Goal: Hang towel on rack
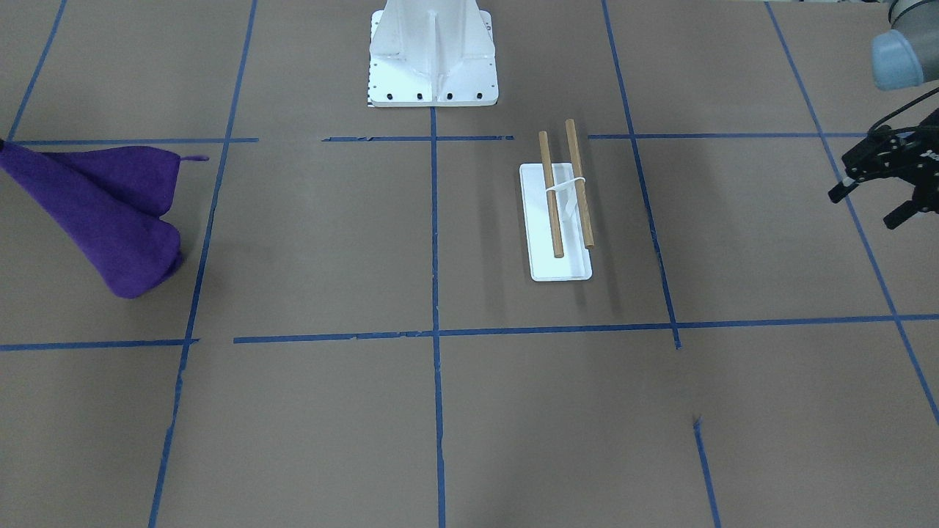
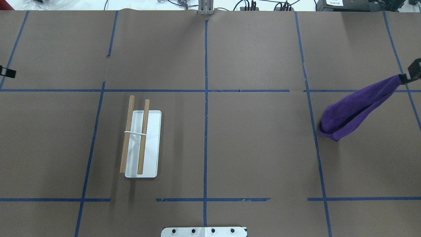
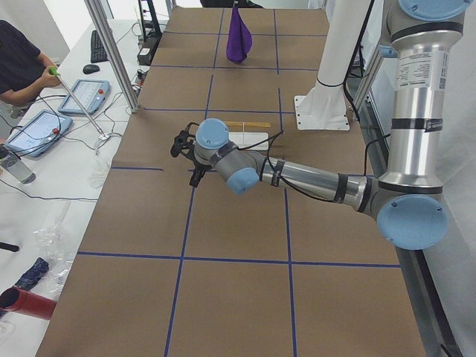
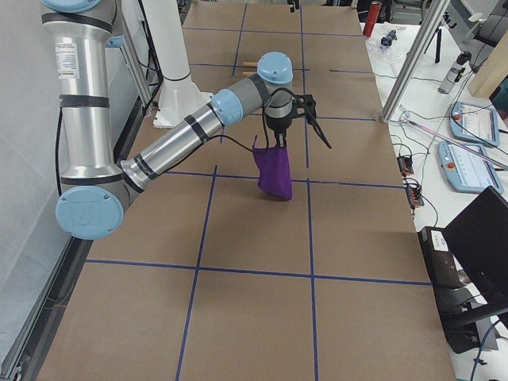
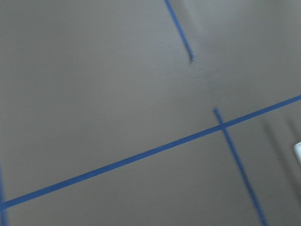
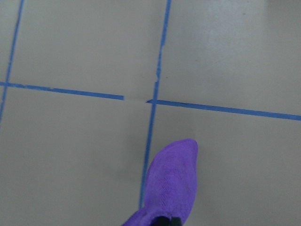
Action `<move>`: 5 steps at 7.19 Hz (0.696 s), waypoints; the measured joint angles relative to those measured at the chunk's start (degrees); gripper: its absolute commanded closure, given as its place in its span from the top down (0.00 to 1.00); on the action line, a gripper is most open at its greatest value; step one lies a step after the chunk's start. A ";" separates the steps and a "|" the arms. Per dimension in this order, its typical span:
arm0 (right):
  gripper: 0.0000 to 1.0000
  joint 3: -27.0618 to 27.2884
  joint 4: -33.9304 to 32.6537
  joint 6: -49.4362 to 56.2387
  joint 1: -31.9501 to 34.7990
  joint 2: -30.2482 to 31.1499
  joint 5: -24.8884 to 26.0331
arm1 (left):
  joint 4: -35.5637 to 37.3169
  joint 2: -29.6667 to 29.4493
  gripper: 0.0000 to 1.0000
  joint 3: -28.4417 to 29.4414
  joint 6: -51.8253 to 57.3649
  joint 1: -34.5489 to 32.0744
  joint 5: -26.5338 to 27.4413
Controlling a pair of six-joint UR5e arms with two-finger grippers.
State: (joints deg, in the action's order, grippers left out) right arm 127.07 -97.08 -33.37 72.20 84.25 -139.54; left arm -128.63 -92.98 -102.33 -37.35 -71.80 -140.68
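Note:
The deep-purple towel [image 2: 355,110] hangs folded from my right gripper [image 2: 411,75] at the table's right side. Its low end is close to the table; I cannot tell if it touches. It also shows in the front view [image 1: 103,216], the right side view [image 4: 275,173] and the right wrist view [image 6: 171,183]. The right gripper [image 4: 279,136] is shut on the towel's top. The rack [image 2: 138,135], two wooden dowels over a white base [image 2: 153,144], stands left of centre, apart from the towel. My left gripper [image 1: 862,210] is open and empty, above the table's left part.
The big white bolted pedestal [image 1: 433,59] stands at the robot's side of the table, at the middle. Blue tape lines [image 2: 206,98] split the brown table into squares. Operators' desks with tablets [image 3: 33,130] lie beyond the far edge.

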 measured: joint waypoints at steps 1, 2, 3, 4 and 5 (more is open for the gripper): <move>0.00 0.52 -0.09 -10.34 -2.79 -5.81 -0.81 | -0.50 -4.16 1.00 -1.25 -12.76 4.00 0.01; 0.00 0.54 -0.12 -20.25 -5.65 -11.77 -0.90 | -0.56 -8.44 1.00 -2.04 -26.05 7.56 0.05; 0.00 0.26 -0.13 -28.28 -7.89 -17.10 -0.84 | -0.48 -12.69 1.00 -2.04 -37.89 10.61 0.09; 0.00 -0.41 -0.11 -35.20 -9.77 -21.92 -0.41 | -0.14 -16.74 1.00 -1.74 -47.87 13.88 0.42; 0.00 -1.13 -0.03 -40.47 -11.42 -25.83 0.52 | 0.20 -20.41 1.00 -1.22 -56.17 16.87 1.44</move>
State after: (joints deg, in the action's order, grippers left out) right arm 125.94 -97.11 -73.84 60.78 58.42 -139.02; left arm -128.43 -113.38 -103.55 -93.51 -54.93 -139.24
